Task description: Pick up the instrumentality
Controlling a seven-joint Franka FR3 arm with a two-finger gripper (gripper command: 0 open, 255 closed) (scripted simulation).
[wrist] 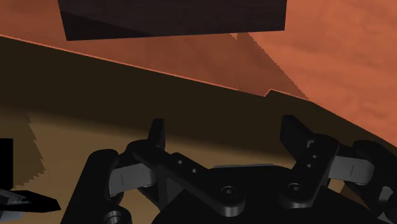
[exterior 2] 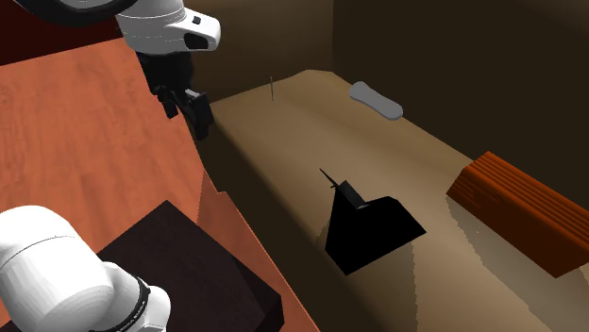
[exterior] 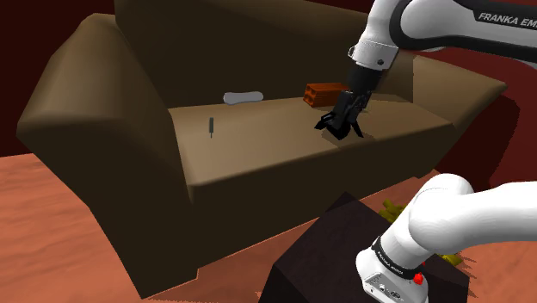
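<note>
A black wedge-shaped tool (exterior: 325, 123) with a thin spike at one end lies on the sofa seat (exterior: 258, 146), near the red-brown block. In the second exterior view the tool (exterior 2: 368, 231) sits mid-seat. My gripper (exterior: 353, 110) hangs open just above the seat and touches nothing. The second exterior view puts the gripper (exterior 2: 187, 111) over the seat's front edge, well apart from the tool. In the wrist view the two fingers (wrist: 157, 135) stand apart with nothing between them, and the tool's tip (wrist: 25, 202) lies off to one side of the gripper (wrist: 226, 137).
A thin dark pin-like tool (exterior: 211, 126) stands upright further along the seat. A pale grey oblong (exterior: 243, 97) lies by the backrest and a ribbed red-brown block (exterior: 324, 93) by the sofa's far arm. The dark stand (exterior: 336, 250) sits on the reddish floor in front.
</note>
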